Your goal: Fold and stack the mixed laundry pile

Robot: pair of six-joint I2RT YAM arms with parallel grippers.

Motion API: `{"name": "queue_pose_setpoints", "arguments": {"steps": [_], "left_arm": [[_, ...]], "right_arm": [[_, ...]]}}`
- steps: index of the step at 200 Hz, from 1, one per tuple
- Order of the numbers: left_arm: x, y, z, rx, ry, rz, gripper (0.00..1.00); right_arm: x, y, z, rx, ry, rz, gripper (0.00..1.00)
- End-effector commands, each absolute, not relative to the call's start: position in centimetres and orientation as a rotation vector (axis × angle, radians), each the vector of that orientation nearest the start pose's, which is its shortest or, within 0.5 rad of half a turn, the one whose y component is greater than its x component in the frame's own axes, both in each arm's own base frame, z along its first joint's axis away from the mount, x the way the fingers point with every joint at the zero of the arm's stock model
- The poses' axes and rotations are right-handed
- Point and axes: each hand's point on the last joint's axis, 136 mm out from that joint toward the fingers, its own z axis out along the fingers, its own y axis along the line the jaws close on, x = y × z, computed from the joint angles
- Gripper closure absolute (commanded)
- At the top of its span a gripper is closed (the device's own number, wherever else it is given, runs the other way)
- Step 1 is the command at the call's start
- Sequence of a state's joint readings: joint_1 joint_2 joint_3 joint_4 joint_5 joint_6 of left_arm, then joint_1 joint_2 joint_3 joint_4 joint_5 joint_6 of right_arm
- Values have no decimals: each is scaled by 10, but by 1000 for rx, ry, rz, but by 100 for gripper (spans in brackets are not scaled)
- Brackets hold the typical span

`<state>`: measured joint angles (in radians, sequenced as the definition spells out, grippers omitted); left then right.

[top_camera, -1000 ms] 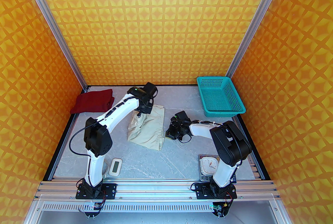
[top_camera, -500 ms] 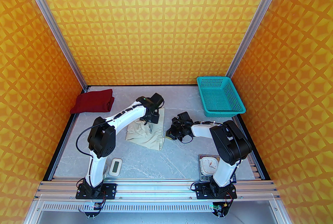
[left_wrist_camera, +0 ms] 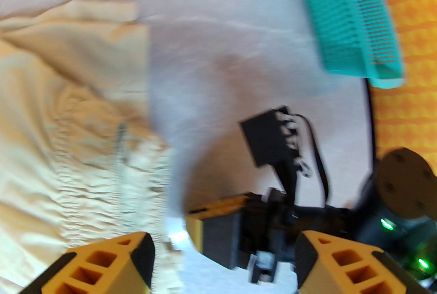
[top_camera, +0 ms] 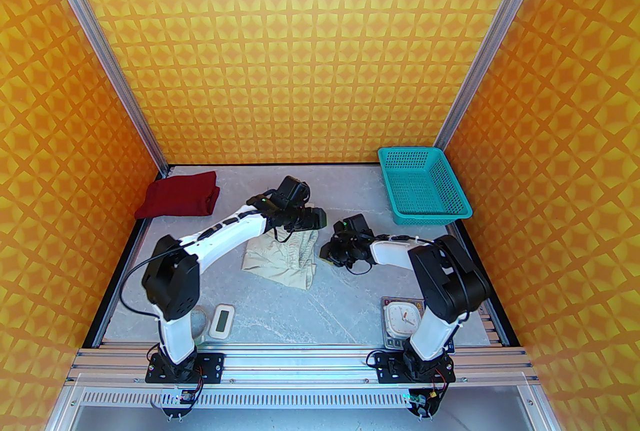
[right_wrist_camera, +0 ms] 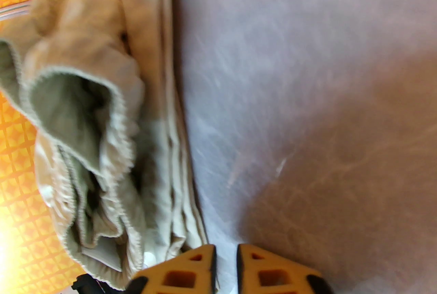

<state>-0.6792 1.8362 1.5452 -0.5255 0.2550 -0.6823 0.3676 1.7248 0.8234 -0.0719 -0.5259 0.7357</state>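
The cream-white shorts (top_camera: 280, 259) lie bunched and folded over mid-table, gathered waistband up (left_wrist_camera: 68, 115) (right_wrist_camera: 102, 115). The dark red shirt (top_camera: 180, 201) rests folded at the back left corner. My left gripper (top_camera: 316, 219) hovers over the far right edge of the shorts; in the left wrist view it (left_wrist_camera: 222, 262) is open with nothing between its fingers. My right gripper (top_camera: 326, 256) sits low beside the right edge of the shorts. In the right wrist view it (right_wrist_camera: 225, 267) shows a narrow gap between the fingers, over bare table, holding nothing.
A teal mesh basket (top_camera: 425, 193) stands at the back right. A small white device (top_camera: 221, 320) lies near the left arm's base and a clock-faced item (top_camera: 402, 319) by the right arm's base. Patterned orange walls enclose the table (top_camera: 350, 309).
The left gripper carried the shorts' far edge toward the near side, let go and opened, then swung right. The shorts now lie shorter and bunched. The right gripper's fingers parted slightly.
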Motion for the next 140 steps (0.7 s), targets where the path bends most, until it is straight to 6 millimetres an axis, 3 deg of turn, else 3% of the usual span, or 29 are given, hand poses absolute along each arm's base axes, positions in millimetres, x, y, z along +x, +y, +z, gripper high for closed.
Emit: {"name": "queue_pose_setpoints", "arguments": {"steps": [1, 17, 34, 69, 114, 140], "left_arm": [[375, -312, 199, 77, 2508, -925, 41], [373, -277, 182, 64, 2564, -841, 50], [365, -254, 159, 93, 2632, -766, 60], [352, -245, 122, 125, 2717, -727, 76], [326, -267, 86, 187, 2801, -753, 78], [305, -276, 67, 226, 2853, -746, 80]], "right_arm": [[338, 217, 68, 234, 2614, 1049, 76], [343, 224, 89, 205, 2575, 1072, 74], [350, 240, 110, 160, 2536, 1119, 73], [373, 281, 134, 104, 2511, 1200, 76], [403, 292, 95, 145, 2587, 1150, 79], [412, 282, 60, 220, 2650, 1095, 82]]}}
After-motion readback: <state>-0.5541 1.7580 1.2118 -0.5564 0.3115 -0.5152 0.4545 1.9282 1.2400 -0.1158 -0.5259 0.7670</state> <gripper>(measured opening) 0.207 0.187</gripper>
